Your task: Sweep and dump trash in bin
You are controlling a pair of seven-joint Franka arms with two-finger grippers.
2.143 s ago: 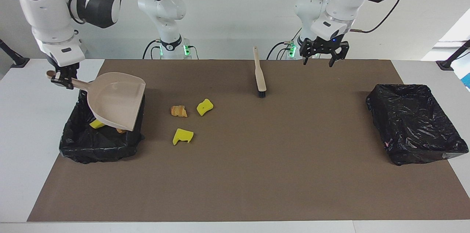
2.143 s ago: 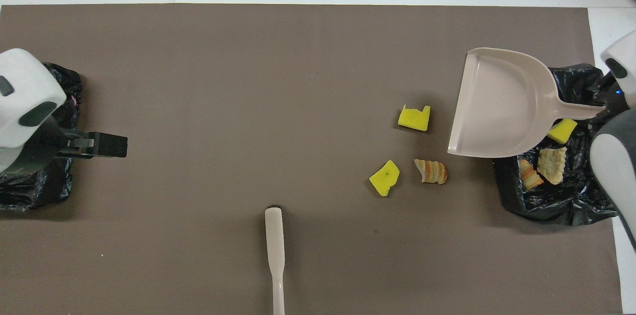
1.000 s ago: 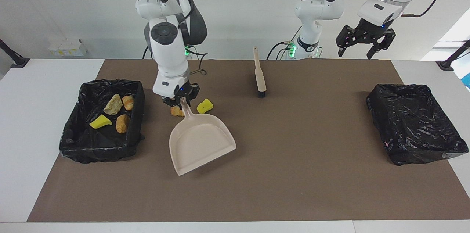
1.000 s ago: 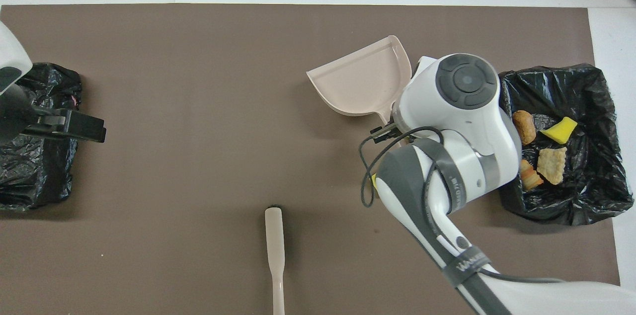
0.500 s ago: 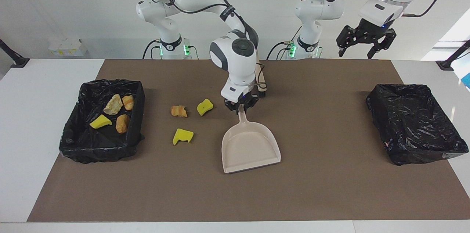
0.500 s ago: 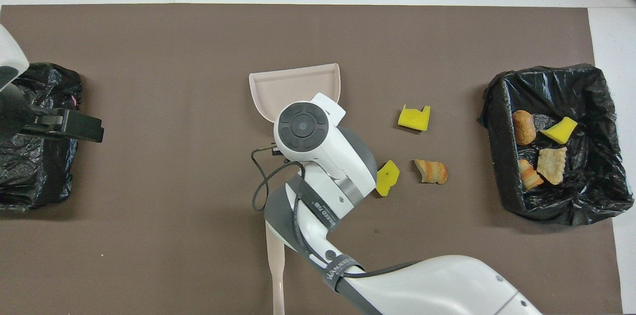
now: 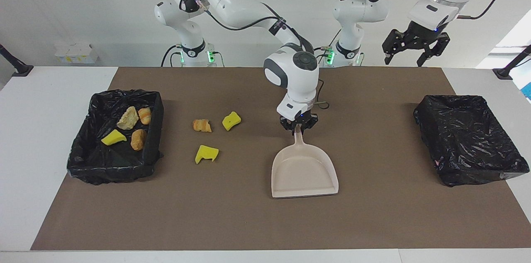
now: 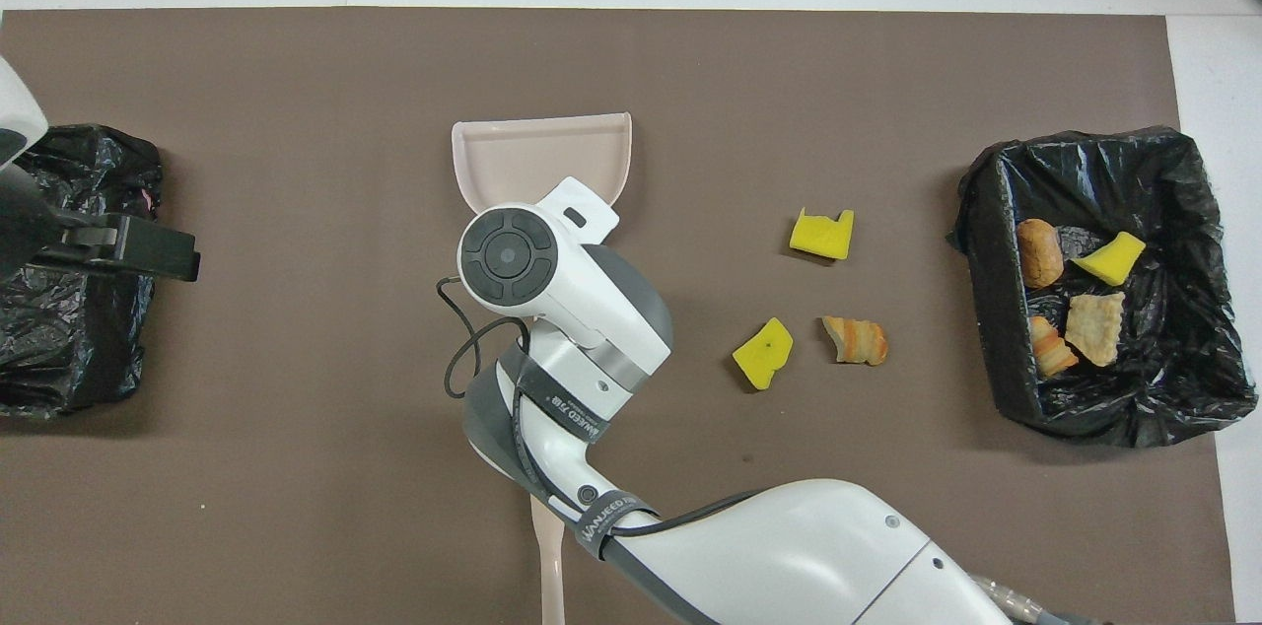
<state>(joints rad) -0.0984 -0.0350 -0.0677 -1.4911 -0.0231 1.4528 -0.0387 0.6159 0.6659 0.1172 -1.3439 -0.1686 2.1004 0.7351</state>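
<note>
Brown matting [image 7: 207, 221] is covering most of the white table [image 7: 45, 101], and in the lower middle of the facing view a beige plastic dustpan [image 7: 304, 171] is lying flat on it, its wide straight lip pointing toward the bottom of the frame and its slim handle pointing up toward the robots. Just above and beside it, toward the right arm's end, a notched yellow sponge scrap [image 7: 206, 153] is resting on the mat, with a striped bread-like chunk [image 7: 202, 125] and a second, wavy yellow scrap [image 7: 231, 120] lying a little higher, close to each other but apart. At that same end a box lined with crinkled glossy black film, the bin [image 7: 112, 171], is holding four pieces: a yellow wedge [image 7: 113, 137], a tan chunk [image 7: 138, 139], a pale rough chunk [image 7: 127, 118] and an orange one [image 7: 144, 115]. A second black-lined bin [image 7: 477, 176] is sitting at the left arm's end. At mid-frame the right gripper [image 7: 298, 127] is hanging right at the tip of the dustpan's handle; whether it is clamping it or letting go cannot be told. In the overhead view a pale brush handle [image 8: 547, 556] is showing at the bottom edge, partly under that arm. At the top of the frame the left gripper [image 7: 408, 59] is waiting in the air, jaws spread apart.
</note>
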